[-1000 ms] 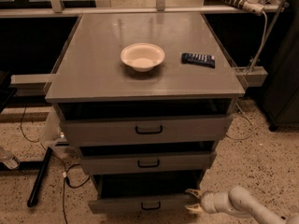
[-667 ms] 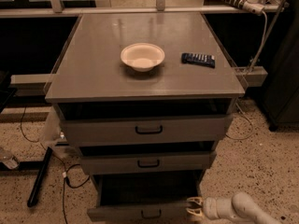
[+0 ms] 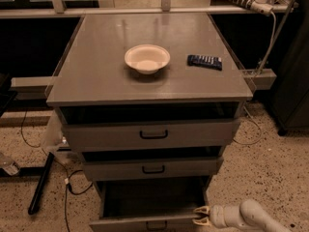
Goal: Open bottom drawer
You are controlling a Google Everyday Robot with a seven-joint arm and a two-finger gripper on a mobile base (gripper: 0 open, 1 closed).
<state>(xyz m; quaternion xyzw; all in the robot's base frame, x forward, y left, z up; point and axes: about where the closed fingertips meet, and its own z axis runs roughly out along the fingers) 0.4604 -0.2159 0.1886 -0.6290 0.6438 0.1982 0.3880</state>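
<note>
At the bottom centre of the frame, the bottom drawer is standing pulled well out. Your hand is sitting at its right front corner, probably pulling on the edge there. I can see its dark inside.

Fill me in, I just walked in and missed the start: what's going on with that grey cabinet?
A robot arm reaches in from the lower right. Its gripper sits at the right end of the front of the bottom drawer, which is pulled well out with its dark inside showing. The middle drawer and top drawer are not being handled. On the cabinet top rest a white bowl and a dark flat packet, away from the arm.
</note>
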